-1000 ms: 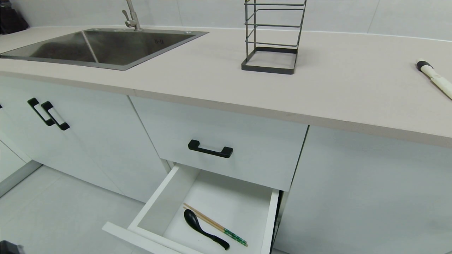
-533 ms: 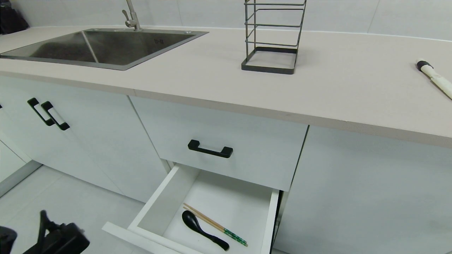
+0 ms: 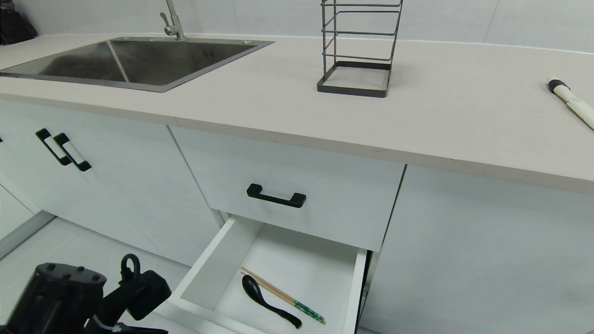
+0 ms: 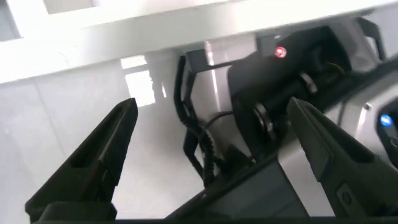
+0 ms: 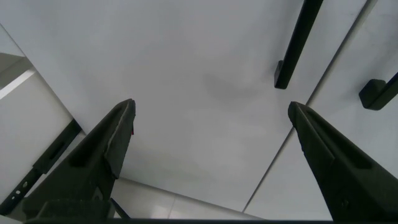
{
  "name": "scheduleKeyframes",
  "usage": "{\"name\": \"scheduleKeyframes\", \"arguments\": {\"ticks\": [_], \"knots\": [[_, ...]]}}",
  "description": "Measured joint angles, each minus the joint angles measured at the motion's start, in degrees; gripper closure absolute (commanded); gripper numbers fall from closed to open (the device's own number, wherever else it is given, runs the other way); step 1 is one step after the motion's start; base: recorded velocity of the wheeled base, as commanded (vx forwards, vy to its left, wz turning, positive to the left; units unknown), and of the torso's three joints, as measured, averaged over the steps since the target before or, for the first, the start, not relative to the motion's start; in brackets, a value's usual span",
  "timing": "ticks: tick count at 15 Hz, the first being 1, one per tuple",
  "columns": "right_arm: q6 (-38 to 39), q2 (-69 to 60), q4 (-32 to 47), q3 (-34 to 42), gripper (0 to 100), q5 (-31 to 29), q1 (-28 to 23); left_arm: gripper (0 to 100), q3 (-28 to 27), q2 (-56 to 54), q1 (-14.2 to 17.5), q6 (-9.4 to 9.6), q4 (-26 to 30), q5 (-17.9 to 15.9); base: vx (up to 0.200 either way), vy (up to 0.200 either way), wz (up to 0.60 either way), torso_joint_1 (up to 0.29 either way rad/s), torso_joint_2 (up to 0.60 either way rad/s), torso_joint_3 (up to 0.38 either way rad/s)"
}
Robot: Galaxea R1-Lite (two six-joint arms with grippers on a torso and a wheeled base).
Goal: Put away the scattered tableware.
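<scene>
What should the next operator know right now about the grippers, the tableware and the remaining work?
Left gripper: open, empty, its arm low, left of the drawer.
Right gripper: open, empty, facing a cabinet door.
Things: spoon and chopsticks lie side by side in the open drawer.
Done: those two are put away.
Left: a cream-handled utensil lies on the counter, far right, probably to be stored; then close the drawer.

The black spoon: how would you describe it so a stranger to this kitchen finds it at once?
Below the counter is a closed drawer with a black handle, and under it a lower drawer stands open. The spoon lies on its white floor, beside the chopsticks. It is black and curved; they are straight wood.
</scene>
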Motion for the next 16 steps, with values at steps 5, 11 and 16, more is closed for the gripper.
{"name": "scheduleKeyframes", "arguments": {"ticks": [5,11,16], "knots": [[0.1,0.0,0.0,0.0,0,0.0,0.0,0,0.0,2.6,-0.1,-0.24,-1.1,0.3,0.000,0.000,0.00,0.000,0.00,0.000],[0.2,0.0,0.0,0.0,0,0.0,0.0,0,-0.4,4.9,-0.1,-0.22,-4.2,0.7,0.000,0.000,0.00,0.000,0.00,0.000],[0.2,0.0,0.0,0.0,0,-0.1,0.0,0,-0.6,7.4,-0.1,-0.26,-9.3,0.9,0.000,0.000,0.00,0.000,0.00,0.000]]}}
